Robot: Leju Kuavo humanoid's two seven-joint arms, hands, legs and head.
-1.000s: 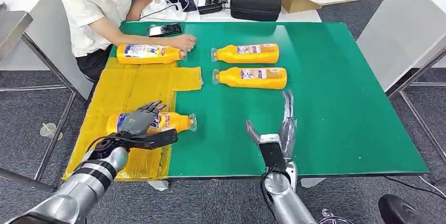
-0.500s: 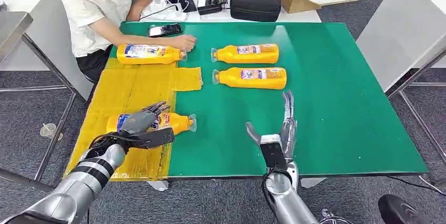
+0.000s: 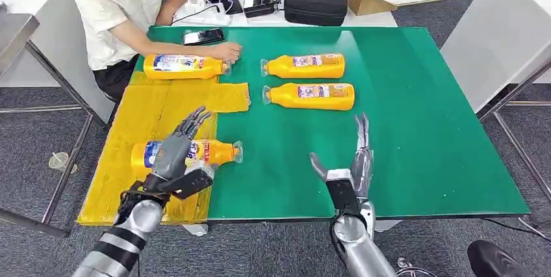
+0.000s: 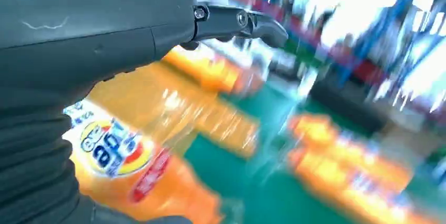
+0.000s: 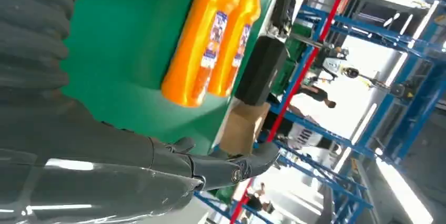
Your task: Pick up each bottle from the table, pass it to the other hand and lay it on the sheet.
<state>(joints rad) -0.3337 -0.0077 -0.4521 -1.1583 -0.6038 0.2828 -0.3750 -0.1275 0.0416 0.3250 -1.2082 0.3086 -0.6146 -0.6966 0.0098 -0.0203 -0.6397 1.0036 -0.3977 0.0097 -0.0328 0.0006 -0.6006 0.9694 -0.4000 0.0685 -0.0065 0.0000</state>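
On the yellow plastic sheet (image 3: 140, 121) at the table's left side, an orange plastic bottle with a blue-and-red label (image 3: 214, 151) lies on its side, neck poking over the sheet's edge onto the green tabletop (image 3: 416, 95). The left hand (image 3: 177, 160) hovers just above its labelled middle, fingers spread and gripping nothing. A round bottle lying like that could roll off the sheet if those fingers brush it.

Farther back a seated person's hand (image 3: 226, 51) rests at the neck of a second orange bottle (image 3: 183, 66).

Right of centre, two more orange bottles (image 3: 305, 65) (image 3: 310, 95) lie side by side on the green. The right hand (image 3: 351, 163), fingers straight and empty, stands near the front edge, well short of them; a low reach might shove the nearer one away.
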